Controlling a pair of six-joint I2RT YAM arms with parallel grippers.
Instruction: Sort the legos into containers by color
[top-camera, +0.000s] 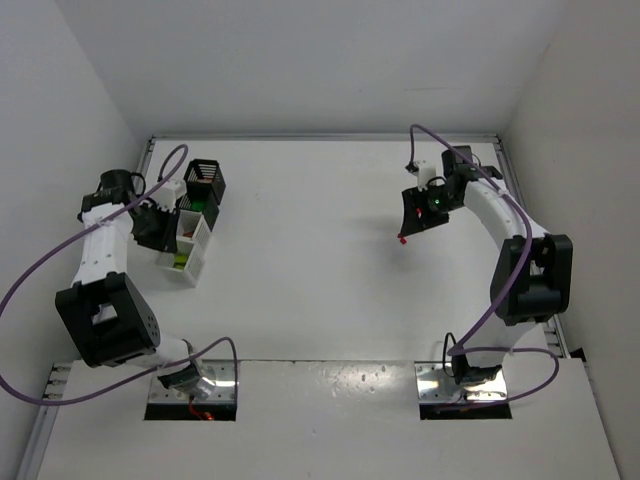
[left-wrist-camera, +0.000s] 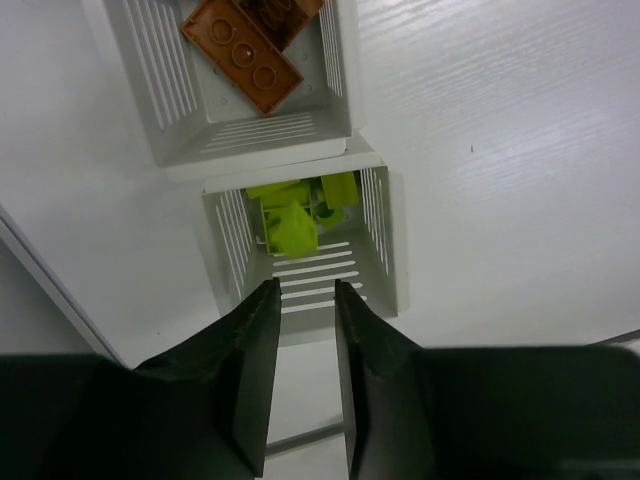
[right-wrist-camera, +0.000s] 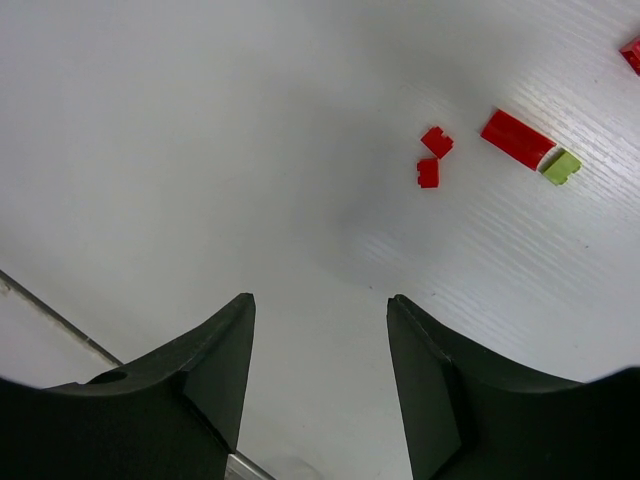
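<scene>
Up close, the left gripper (left-wrist-camera: 307, 290) hangs directly over the white bin (left-wrist-camera: 378, 240) at one end of the row of containers (top-camera: 195, 215). Its fingers are parted by a narrow gap with nothing between them. Yellow-green legos (left-wrist-camera: 295, 215) lie inside that bin. The next white bin (left-wrist-camera: 335, 60) in the row touches it and holds orange-brown bricks (left-wrist-camera: 240, 50). Past those two stand the black bins (top-camera: 205, 175). Well apart from the row, far to its right, the right gripper (right-wrist-camera: 320, 305) hovers above the table (right-wrist-camera: 200, 150) with its fingers spread wide and empty. Ahead of it lie two small red legos (right-wrist-camera: 436, 141), a longer red brick (right-wrist-camera: 517, 138) and, just beside that brick's end, one yellow-green lego (right-wrist-camera: 561, 166).
</scene>
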